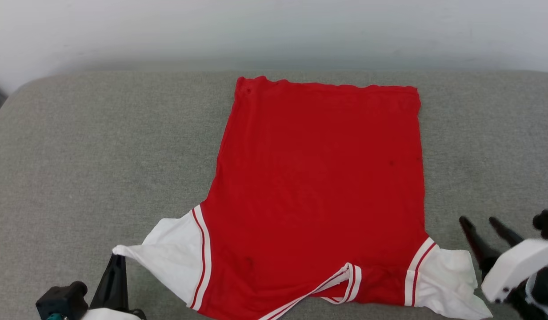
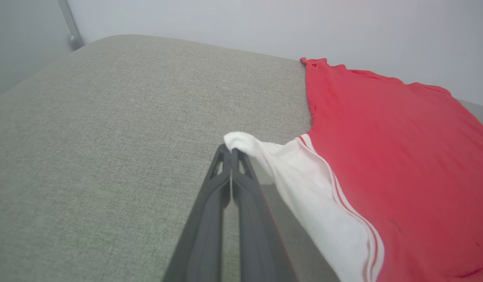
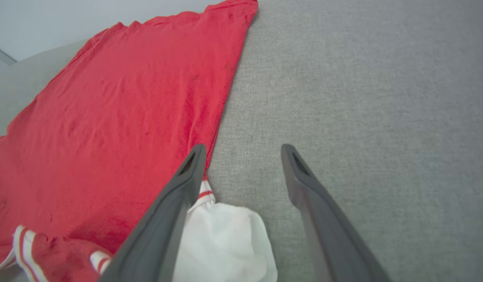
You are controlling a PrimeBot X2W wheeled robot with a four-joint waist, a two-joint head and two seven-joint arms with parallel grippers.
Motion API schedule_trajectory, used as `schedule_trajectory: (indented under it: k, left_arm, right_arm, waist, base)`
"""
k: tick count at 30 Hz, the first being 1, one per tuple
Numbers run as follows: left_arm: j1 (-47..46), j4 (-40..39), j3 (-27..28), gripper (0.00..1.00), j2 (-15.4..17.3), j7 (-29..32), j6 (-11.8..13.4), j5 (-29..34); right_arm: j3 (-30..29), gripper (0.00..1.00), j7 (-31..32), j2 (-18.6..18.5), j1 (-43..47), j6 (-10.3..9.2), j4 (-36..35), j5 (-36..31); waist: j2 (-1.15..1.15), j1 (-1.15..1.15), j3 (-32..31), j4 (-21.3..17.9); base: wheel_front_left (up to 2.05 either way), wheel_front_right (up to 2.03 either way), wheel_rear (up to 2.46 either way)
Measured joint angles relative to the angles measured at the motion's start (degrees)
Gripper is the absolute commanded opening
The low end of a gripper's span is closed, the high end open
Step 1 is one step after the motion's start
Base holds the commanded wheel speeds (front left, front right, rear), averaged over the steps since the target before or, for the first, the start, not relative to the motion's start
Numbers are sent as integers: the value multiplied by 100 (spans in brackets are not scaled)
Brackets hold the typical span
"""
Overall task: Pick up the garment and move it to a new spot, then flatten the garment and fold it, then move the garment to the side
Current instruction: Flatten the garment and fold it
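On the grey bench [image 1: 78, 155], the left pincer [image 1: 117, 260], fingers pressed together, pinches the tip of the left sleeve [image 1: 171, 253]. The red shirt [image 1: 318, 178] lies spread flat mid-bench, collar toward the robot. The right pincer [image 1: 477, 219] stands spread just beside the right sleeve [image 1: 447, 275].

Grey woven-fabric tabletop [image 1: 100, 146], rounded far-left corner, one red garment [image 1: 318, 186] spread flat on it, plain side up, hem [image 1: 327, 86] toward far edge, white sleeves [image 1: 171, 253] and striped collar [image 1: 347, 278] toward near edge
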Motion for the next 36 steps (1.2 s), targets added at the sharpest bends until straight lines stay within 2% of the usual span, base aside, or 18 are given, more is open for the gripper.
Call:
schedule_trajectory:
  k: [7, 13, 18, 27, 34, 35, 36]
  left_arm:
    - [-557, -116, -198, 0, -73, -77, -203, 182]
    - [-970, -331, -423, 0, -194, -120, -363, 343]
    - [-1342, -411, -566, 0, -339, -164, -523, 434]
    - [-1899, -445, -743, 0, -588, -236, -802, 608]
    - [-2107, -363, -727, 0, -723, -252, -948, 706]
    - [-2109, -328, -710, 0, -740, -252, -951, 719]
    - [-2110, -296, -690, 0, -756, -252, -961, 731]
  right_arm:
    - [-498, 100, 381, -120, -1567, 0, 955, 286]
    - [-646, 100, 1216, -285, -2993, -1, 2119, 368]
    - [-688, 100, 1978, -533, -4058, -1, 2760, 257]
    - [-878, 100, 2919, -724, -5555, -1, 3290, -349]
    - [-1278, 100, 3296, -649, -6073, 0, 3579, -836]
    - [-1332, 65, 3386, -641, -6116, 1, 3619, -895]
    - [-1361, 22, 3439, -634, -6136, 1, 3627, -964]
  waist:
    - [0, 0, 447, 183]
    - [0, 1, 930, 441]
    - [0, 1, 1343, 729]
    - [0, 1, 2098, 1203]
    - [0, 1, 2521, 1447]
    - [0, 1, 2548, 1465]
    - [0, 0, 2566, 1475]
  base:
    - [0, 0, 0]
    - [0, 0, 0]
    - [0, 0, 0]
    - [0, 0, 0]
    - [0, 0, 0]
    - [0, 0, 0]
    - [0, 0, 0]
